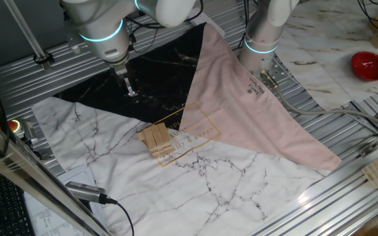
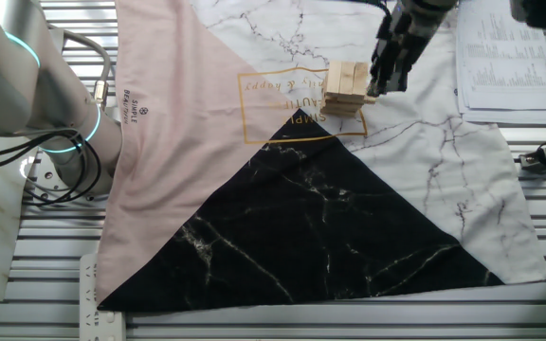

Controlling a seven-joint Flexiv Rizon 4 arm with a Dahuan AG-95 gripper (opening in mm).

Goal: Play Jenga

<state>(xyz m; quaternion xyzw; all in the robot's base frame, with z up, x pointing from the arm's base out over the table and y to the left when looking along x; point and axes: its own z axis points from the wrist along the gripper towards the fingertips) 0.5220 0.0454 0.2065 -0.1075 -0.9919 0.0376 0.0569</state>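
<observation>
Seemingly early on, the Jenga stack (image 1: 157,139) stands whole at frame centre while the claw (image 1: 130,88), upper left, hangs nearly closed and empty.

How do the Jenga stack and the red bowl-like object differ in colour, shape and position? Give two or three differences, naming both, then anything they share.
Colour: the Jenga stack is light tan wood; the red bowl-like object is glossy red.
Shape: the Jenga stack is squared blocks in layers; the red object is one rounded piece.
Position: the Jenga stack sits mid-cloth on the gold lettering, near the gripper; the red object sits off that cloth, at the far edge.
Shared: both rest untouched.
</observation>
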